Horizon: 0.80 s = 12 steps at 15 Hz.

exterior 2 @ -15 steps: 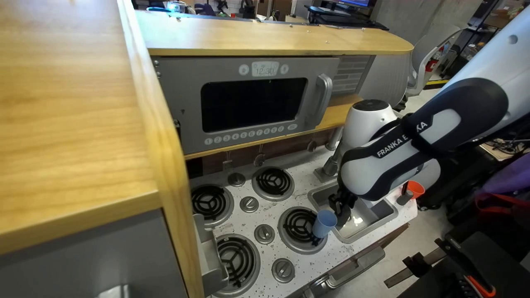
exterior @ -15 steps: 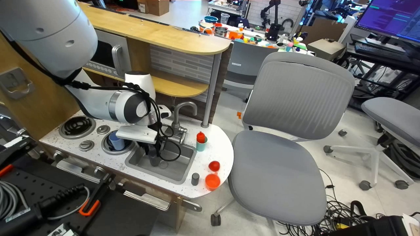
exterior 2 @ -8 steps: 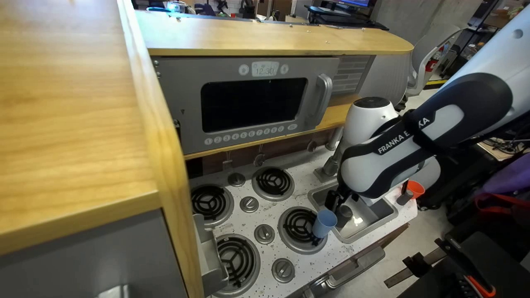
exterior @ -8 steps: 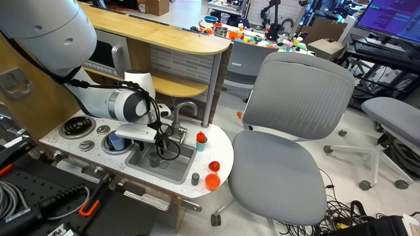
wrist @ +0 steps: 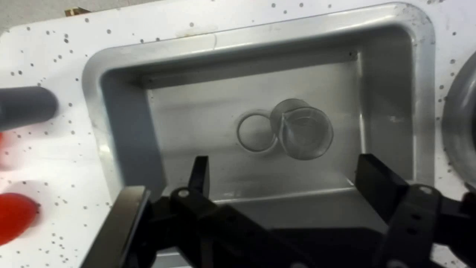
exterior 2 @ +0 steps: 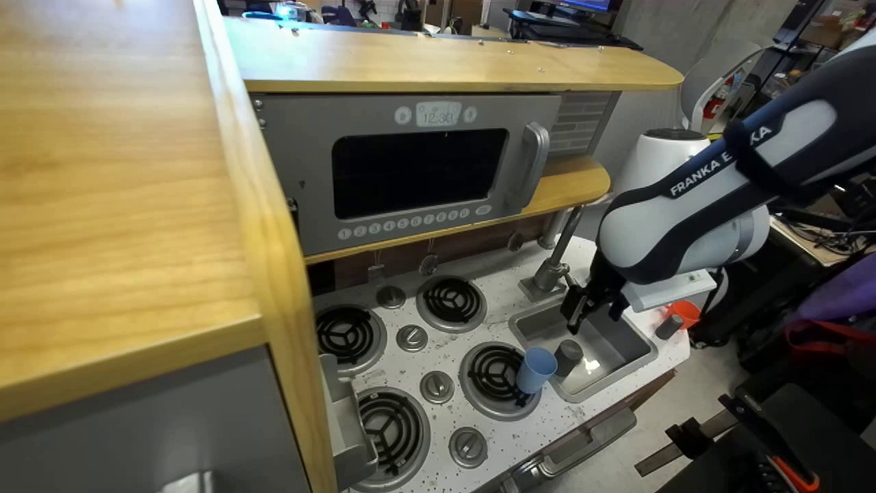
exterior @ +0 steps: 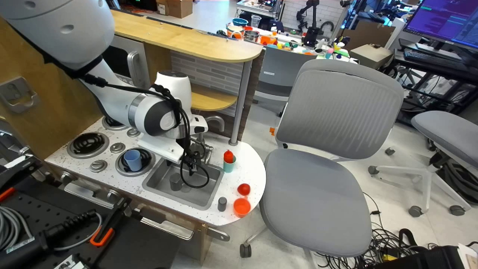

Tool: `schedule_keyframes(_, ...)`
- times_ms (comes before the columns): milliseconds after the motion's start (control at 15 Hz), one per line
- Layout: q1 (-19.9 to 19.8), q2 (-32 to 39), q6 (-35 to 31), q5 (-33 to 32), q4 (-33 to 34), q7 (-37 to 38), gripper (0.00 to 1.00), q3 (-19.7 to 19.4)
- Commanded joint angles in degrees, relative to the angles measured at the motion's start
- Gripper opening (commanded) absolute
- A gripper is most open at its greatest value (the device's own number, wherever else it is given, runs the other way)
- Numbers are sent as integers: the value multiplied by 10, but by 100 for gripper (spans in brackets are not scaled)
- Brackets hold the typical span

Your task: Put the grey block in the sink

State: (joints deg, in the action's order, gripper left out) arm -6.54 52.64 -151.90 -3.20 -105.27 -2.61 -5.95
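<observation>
The grey block [exterior: 175, 182], a dark grey cylinder, stands on the floor of the metal sink [exterior: 199, 192], touching or right beside the drain ring [wrist: 256, 133]. Its round top faces up toward the camera in the wrist view. My gripper [wrist: 283, 158] hangs over the basin with its fingers wide apart and nothing between them. In an exterior view the gripper [exterior 2: 594, 323] is above the block [exterior 2: 568, 357] and nearer the faucet, clear of it. A similar dark grey cylinder [exterior: 222, 204] sits on the white countertop beside the sink.
A curved faucet [exterior: 216, 119] rises behind the sink. A blue cup [exterior 2: 536, 370] rests on a burner by the rim. On the counter's rounded end are a teal cup [exterior: 229, 167] holding a red piece, a red round piece [exterior: 244, 189] and an orange cup [exterior: 242, 207].
My gripper, around the grey block a second ago, has opened, risen off it and shifted toward the faucet. The block has stayed standing in the sink.
</observation>
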Motion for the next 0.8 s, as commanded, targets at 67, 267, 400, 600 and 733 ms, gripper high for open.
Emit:
schedule_keyframes(67,-57,-87,-2,30,-69,-14,100,6)
schedule_keyframes(267,-90,-148,8,35,-113,-23,100,-2)
schedule_keyframes(400,-115,-197,16,34,-139,-49,100,-1)
schedule_keyframes(600,-141,-277,-4,29,-182,-87,100,-8)
schedule_keyframes(733,-129,-233,1,23,-139,-75,100,-19)
